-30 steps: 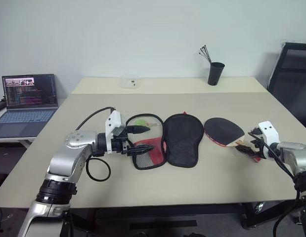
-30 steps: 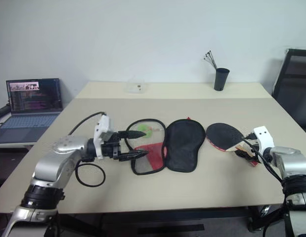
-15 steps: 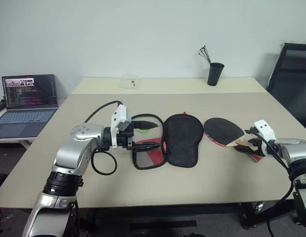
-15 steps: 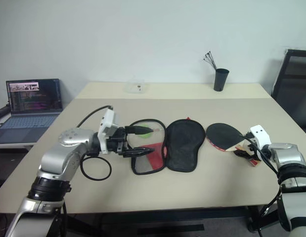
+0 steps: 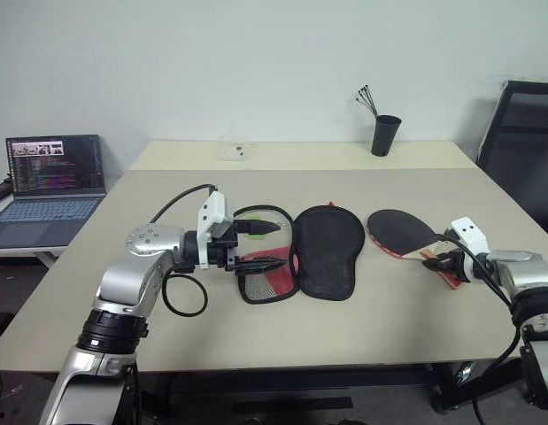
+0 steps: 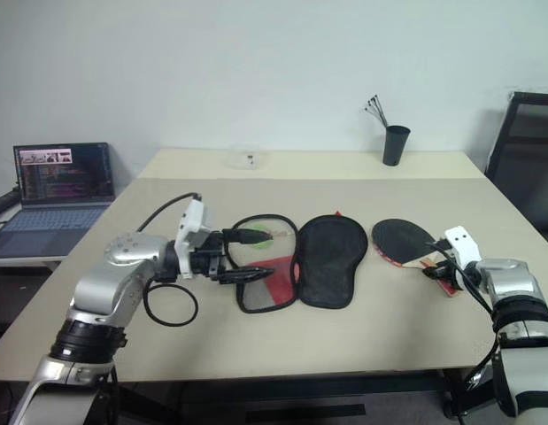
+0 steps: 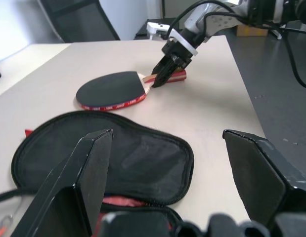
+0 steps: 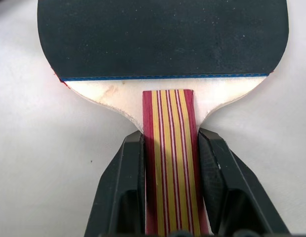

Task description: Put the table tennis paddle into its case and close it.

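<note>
The table tennis paddle (image 5: 399, 232) lies black face up on the table to the right of the case. My right gripper (image 8: 167, 143) is shut on its striped wooden handle (image 8: 167, 123), one finger against each side. The case (image 5: 327, 250) lies unzipped and spread flat, its black half to the right and its red mesh half (image 5: 266, 276) to the left. My left gripper (image 5: 266, 244) is open, pointing right over the mesh half, with nothing between its fingers. In the left wrist view the paddle (image 7: 110, 89) and the right gripper (image 7: 162, 79) lie beyond the case (image 7: 103, 148).
A small green object (image 5: 256, 236) lies in the case's left half. A black cable loop (image 5: 183, 297) hangs from my left arm. A laptop (image 5: 52, 177) sits at far left, a black pen cup (image 5: 386, 133) and a clear box (image 5: 231, 149) at the back, a chair (image 5: 521, 133) at right.
My right gripper's fingers have closed onto the paddle's handle, having stood open beside it before. The case and paddle lie where they were, and the left gripper stays open.
</note>
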You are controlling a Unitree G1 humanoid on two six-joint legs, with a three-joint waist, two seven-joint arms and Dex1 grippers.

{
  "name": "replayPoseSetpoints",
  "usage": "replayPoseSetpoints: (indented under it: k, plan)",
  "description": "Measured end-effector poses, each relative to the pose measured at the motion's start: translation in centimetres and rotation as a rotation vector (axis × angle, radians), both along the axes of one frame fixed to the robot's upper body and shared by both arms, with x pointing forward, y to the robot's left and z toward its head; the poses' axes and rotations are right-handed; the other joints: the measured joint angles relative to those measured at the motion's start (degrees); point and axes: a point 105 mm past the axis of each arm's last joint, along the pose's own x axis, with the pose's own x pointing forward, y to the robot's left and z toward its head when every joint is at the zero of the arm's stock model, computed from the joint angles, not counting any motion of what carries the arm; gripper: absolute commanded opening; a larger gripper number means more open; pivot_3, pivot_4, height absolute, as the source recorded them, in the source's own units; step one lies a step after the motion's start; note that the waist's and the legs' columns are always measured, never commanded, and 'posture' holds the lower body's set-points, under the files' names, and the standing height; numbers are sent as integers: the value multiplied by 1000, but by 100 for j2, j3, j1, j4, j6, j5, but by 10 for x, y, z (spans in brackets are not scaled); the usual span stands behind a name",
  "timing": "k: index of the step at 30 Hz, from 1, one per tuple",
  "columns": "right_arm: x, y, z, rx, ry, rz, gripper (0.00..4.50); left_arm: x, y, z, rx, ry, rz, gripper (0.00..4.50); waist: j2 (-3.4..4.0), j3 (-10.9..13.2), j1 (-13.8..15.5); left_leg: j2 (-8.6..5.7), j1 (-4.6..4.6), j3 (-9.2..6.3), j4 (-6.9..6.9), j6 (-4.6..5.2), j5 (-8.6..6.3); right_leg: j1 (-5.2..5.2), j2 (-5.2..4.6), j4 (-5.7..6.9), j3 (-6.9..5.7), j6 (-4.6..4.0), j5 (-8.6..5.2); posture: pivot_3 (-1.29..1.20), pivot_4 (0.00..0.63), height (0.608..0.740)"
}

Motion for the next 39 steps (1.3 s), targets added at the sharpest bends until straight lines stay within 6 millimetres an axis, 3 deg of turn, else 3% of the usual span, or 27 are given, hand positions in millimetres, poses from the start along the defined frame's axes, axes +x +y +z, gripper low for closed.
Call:
replayPoseSetpoints:
  k: [6, 9, 12, 17, 24, 39]
  plan:
    - [-10, -8, 6, 11, -27, -119, 1094, -2, 10, -6, -3, 11, 51, 3892, 4, 2, 38, -5, -21, -2, -4, 0, 0, -19, -8, -2, -1, 21, 12, 0, 150, 740]
    - [-15, 4, 21, 40, -66, -142, 1094, -5, 13, -8, -8, 13, 70, 3892, 8, 5, 31, -4, -36, -2, -6, 0, 0, -40, -7, 2, 0, 24, 14, 0, 150, 740]
    - [-20, 35, 40, 103, -133, -124, 1094, -8, 12, -8, -8, 12, 66, 3892, 9, 5, -10, 9, -34, 0, -9, 0, -1, -43, 2, 4, 1, 24, 13, 0, 150, 740]
    - [-30, 123, 49, 276, -165, -43, 1094, -10, 12, -10, -5, 16, 70, 3892, 11, 4, -28, 28, -31, -4, -7, 0, 0, -44, 19, 13, -4, 21, 14, 0, 150, 740]
    - [-34, 183, 39, 383, -107, -44, 1094, -11, 11, -10, -3, 14, 77, 3892, 13, 5, 24, 14, -37, 0, -8, 0, -1, -46, 9, 2, -2, 20, 14, 0, 150, 740]
    - [-18, 198, 19, 338, -100, -98, 1094, -12, 11, -11, -4, 7, 92, 3892, 13, 5, -8, 13, -36, 1, -13, 0, 0, -51, 9, 4, -2, 17, 13, 0, 150, 740]
